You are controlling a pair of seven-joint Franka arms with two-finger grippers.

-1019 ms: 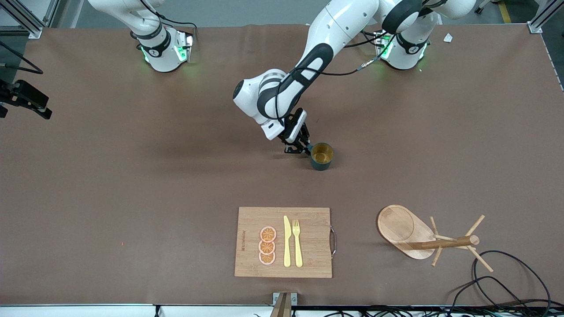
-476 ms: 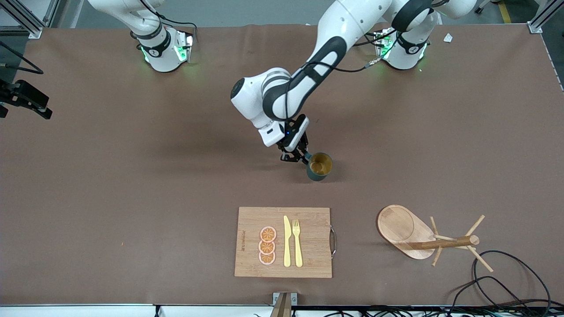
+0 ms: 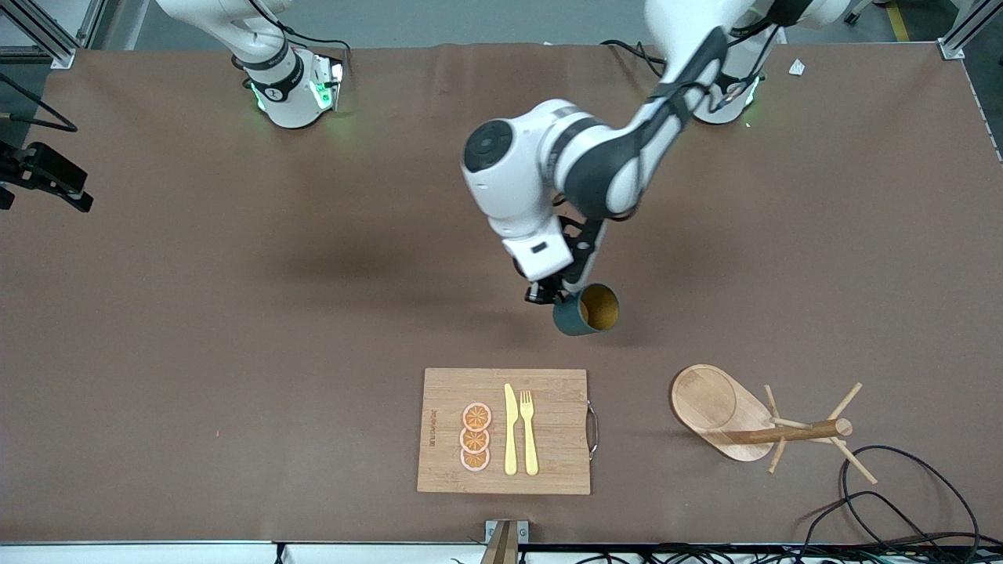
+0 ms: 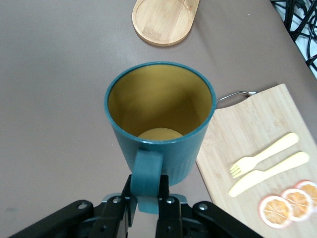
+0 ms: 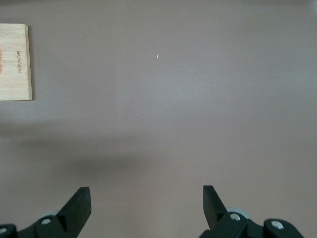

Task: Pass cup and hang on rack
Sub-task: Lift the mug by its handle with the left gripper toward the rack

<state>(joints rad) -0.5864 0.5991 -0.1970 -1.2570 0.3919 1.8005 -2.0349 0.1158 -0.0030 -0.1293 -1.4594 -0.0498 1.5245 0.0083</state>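
Note:
The dark teal cup (image 3: 586, 312) with a yellow-tan inside hangs tilted in the air over the bare table, between the arms' bases and the cutting board. My left gripper (image 3: 551, 296) is shut on the cup's handle. In the left wrist view the cup (image 4: 161, 129) fills the middle, and my left gripper (image 4: 147, 186) pinches the handle with both fingers. The wooden rack (image 3: 752, 427) stands near the front edge toward the left arm's end; its oval base (image 4: 163, 20) also shows in the left wrist view. My right gripper (image 5: 146, 203) is open and empty over bare table.
A bamboo cutting board (image 3: 505, 431) with a yellow knife, a fork and orange slices lies near the front edge, beside the rack. Black cables (image 3: 901, 486) loop next to the rack. My black right gripper hangs at the right arm's end.
My left gripper has lifted the cup off the table and carried it toward the left arm's end. The cup has tilted a little. The right arm has not moved.

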